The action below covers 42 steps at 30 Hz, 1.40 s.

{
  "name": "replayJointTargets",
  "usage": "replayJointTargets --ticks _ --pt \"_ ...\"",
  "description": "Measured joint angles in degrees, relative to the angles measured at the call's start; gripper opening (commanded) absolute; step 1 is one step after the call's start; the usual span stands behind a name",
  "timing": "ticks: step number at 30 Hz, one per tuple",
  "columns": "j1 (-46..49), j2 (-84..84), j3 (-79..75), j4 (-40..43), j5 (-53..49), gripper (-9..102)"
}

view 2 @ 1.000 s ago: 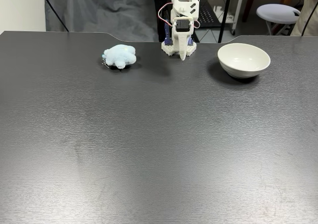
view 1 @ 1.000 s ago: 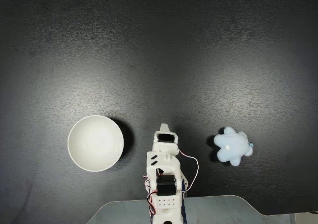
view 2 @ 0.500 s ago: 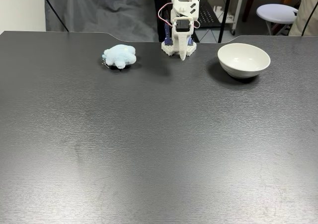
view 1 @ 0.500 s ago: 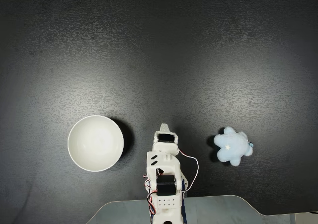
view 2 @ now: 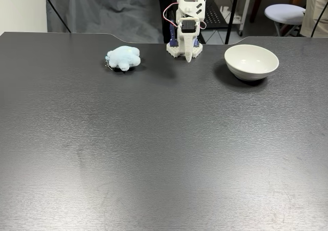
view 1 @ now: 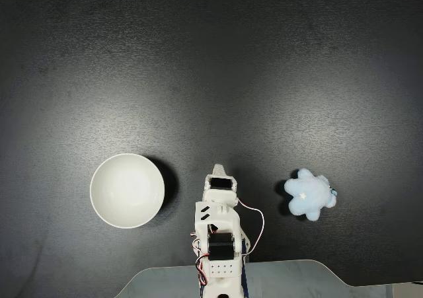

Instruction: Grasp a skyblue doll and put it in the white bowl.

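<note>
Your tool (view 1: 219, 169) hangs folded and empty, jaws seemingly together, with the skyblue doll (view 1: 308, 194) well apart to its right in the overhead-looking fixed view, opposite the white bowl (view 1: 127, 190).

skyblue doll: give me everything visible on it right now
The skyblue doll is a small fluffy pale-blue plush with stubby rounded limbs and a lumpy star-like outline, as the view from above shows. It lies flat on the black table, casting a small shadow, with a tiny attachment at one edge, too small to identify. It sits apart from the folded white arm and on the opposite side from the white bowl. Nothing touches it but the table.
</note>
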Motion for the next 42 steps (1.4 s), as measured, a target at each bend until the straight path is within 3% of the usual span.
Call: replayJointTargets --ticks 16,28,32,37,42 --pt "0.0 -2.9 0.0 -1.9 0.0 0" --pt "-1.8 -28.1 -3.1 -30.7 0.2 0" --pt "-7.3 -34.0 -13.8 -33.8 -0.4 0" --pt "-9.1 -42.2 -34.3 -24.6 -7.1 0" --pt "-7.2 -45.9 -57.0 -1.3 -12.4 0"
